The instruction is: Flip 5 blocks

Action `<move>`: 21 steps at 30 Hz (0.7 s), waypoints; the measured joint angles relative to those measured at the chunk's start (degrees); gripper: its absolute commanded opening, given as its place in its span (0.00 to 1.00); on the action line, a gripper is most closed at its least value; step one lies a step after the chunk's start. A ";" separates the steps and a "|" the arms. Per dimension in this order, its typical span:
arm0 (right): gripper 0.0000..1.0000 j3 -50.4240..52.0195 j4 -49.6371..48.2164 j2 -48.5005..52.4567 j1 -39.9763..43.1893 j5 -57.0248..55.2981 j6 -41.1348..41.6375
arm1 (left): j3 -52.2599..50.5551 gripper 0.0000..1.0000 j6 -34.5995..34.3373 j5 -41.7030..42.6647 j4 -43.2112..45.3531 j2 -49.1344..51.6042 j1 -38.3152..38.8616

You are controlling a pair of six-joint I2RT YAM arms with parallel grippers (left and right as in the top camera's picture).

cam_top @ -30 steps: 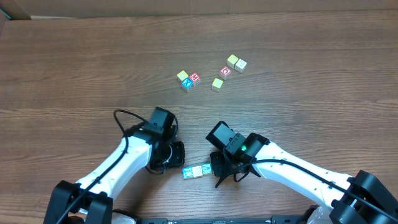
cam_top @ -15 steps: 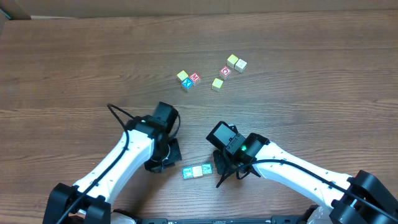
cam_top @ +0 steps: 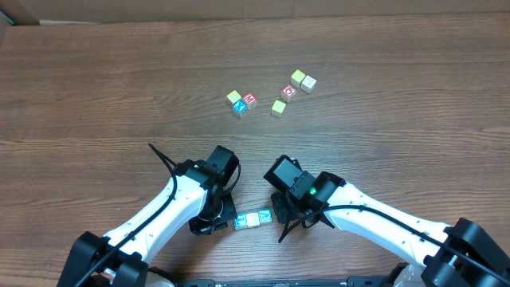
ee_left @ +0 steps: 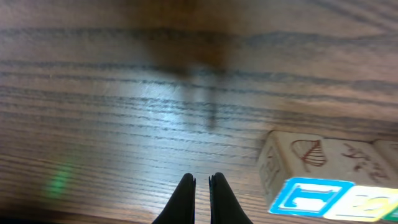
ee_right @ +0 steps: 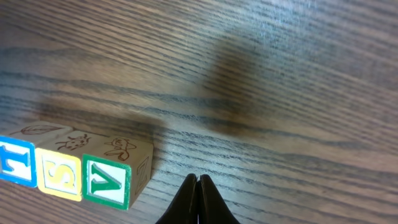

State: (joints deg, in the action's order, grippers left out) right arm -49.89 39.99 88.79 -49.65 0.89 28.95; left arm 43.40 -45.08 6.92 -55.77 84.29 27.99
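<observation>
Three blocks lie in a row near the front edge: blue [cam_top: 240,222], yellow [cam_top: 253,220] and green [cam_top: 264,217]. My left gripper [cam_top: 225,217] is low over the table just left of the blue block [ee_left: 311,196]; its fingers [ee_left: 186,199] are shut with nothing between them. On the other side, my right gripper [cam_top: 280,235] is shut and empty beside the green V block [ee_right: 109,180], not touching it. The yellow S block [ee_right: 59,174] and the blue block [ee_right: 15,162] follow in the row. Several more blocks [cam_top: 278,107] are scattered farther back.
The far blocks form two loose clusters, one around a red block [cam_top: 250,100] and one around a cream block [cam_top: 308,83]. Both arms crowd the front middle of the wooden table [cam_top: 96,88].
My left gripper shifted a little toward the front edge and now sits against the blue end of the row. The right arm and the three blocks have stayed put.
</observation>
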 measured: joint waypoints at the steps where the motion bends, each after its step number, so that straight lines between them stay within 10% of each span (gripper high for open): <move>1: 0.04 0.48 -0.55 0.00 0.00 0.24 1.07 | -0.22 0.04 0.00 0.04 0.02 0.00 0.07; 21: 0.04 3.82 -5.95 4.00 0.00 7.52 13.53 | -0.72 0.04 0.24 1.73 1.73 0.00 0.07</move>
State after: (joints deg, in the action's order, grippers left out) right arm -46.06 34.04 92.79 -49.65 8.40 42.48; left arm 42.68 -44.84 8.64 -54.04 84.29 28.05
